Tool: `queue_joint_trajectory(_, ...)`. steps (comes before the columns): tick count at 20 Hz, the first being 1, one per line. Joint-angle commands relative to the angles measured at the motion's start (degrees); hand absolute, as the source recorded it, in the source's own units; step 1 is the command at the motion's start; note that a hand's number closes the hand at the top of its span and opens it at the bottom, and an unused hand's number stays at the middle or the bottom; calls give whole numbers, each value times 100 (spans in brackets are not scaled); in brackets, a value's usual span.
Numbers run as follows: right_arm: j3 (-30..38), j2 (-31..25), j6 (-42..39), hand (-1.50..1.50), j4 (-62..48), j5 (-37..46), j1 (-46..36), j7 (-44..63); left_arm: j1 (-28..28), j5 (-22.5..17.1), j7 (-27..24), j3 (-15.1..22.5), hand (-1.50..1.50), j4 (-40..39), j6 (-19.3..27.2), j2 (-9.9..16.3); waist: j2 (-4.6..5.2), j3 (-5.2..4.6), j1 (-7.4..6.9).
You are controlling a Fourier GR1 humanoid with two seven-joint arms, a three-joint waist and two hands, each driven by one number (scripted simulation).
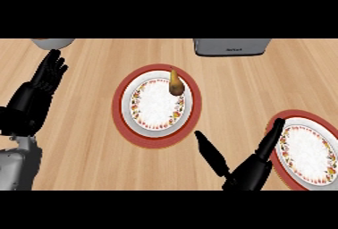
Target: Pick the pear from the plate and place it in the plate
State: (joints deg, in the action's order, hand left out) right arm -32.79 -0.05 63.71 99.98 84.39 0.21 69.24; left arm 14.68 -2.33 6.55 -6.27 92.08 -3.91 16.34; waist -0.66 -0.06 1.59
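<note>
While the small brown-yellow pear lies on the upper rim of the round white plate with the red-and-gold patterned border, near the middle of the counter, your right hand sits low in the view between that plate and a second plate of the same pattern at the right edge. Its fingers are spread wide apart, one long finger pointing up-left, another up against the second plate's near rim, and they hold nothing.

Since one pear on one plate fits either end of the job, you cannot tell from this whether it waits to be lifted or has already been set down.

Watch these risks. That pear rests on the sloping rim, stem end up the view (a rounded fruit on a slope), so a glancing touch could roll it off onto the light wooden counter. Should a carry toward the right-hand plate be called for, the raised finger beside its rim could nudge that plate, and the plate runs partly out of view, so a drop point is hard to judge.

Your left hand rests open at the left edge, fingers straight and together, pointing up. Beyond it sits a pale bowl, cut off at the top. A grey metal appliance stands just behind the pear; a high reach could brush it.
</note>
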Motion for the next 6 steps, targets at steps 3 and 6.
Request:
queue_joint_trajectory(3, -922, 5, -48, -150, 1093, 1274, 1474, 781, -91, -106, -14, -127, 0, 106, -180, 104, 43, 2, -88)
queue_joint_trajectory(6, -985, 5, -285, -150, 1504, 1752, 2079, 663, -1, 67, -129, 23, 0, -101, -69, -86, 54, 2, -73)
